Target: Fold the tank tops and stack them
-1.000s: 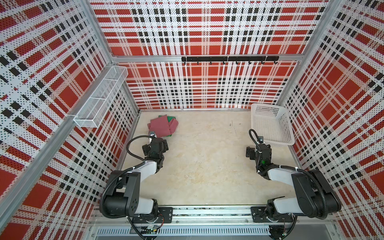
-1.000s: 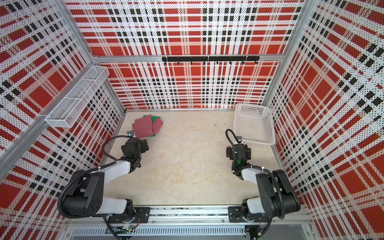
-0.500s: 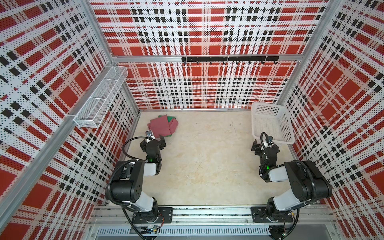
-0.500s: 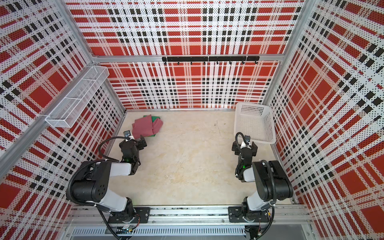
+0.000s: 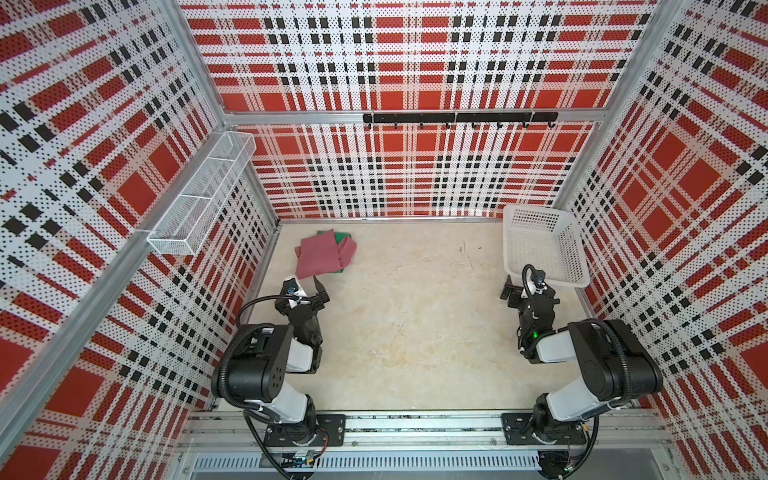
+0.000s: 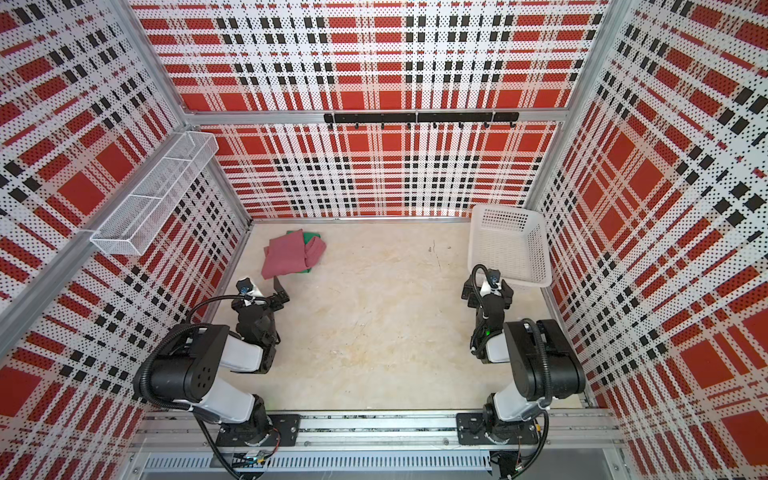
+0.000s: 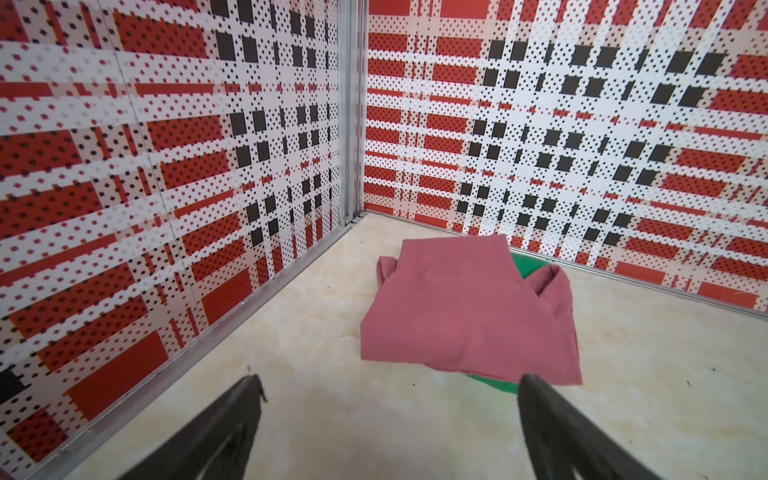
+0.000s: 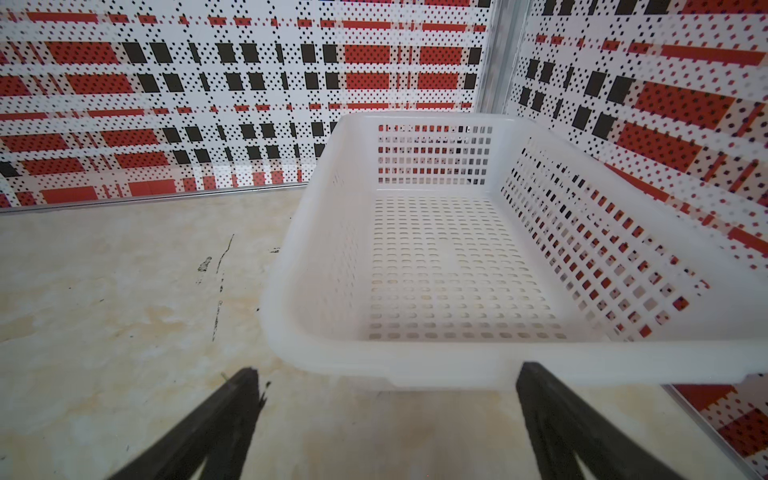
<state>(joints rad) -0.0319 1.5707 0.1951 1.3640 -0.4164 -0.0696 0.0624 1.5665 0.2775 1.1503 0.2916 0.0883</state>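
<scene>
With two black fingers (image 7: 232, 424) spread wide apart, the left hand (image 7: 390, 386) hangs above the pale worktop (image 5: 415, 316) and grips nothing. Just ahead of that hand lies the pink tank top (image 7: 461, 316), folded into a rough, slightly rumpled rectangle and resting flat on the worktop. Its near edge sits close to the hand's fingertips, though whether cloth and finger touch cannot be told. The green tank top (image 7: 527, 266) lies underneath the pink one. It shows only as a sliver past the edge farthest from the hand and another at the corner nearest it, so the two garments form one pile. Well apart from the left hand, across the worktop, the right hand (image 8: 388, 376) likewise has its fingers wide apart and holds nothing. Directly in front of it stands the white basket (image 8: 291, 270), upright on the worktop. In the right wrist view the basket's near rim lies just beyond the fingertips. In both top views the pile lies ahead of the left hand and the basket ahead of the right hand.
</scene>
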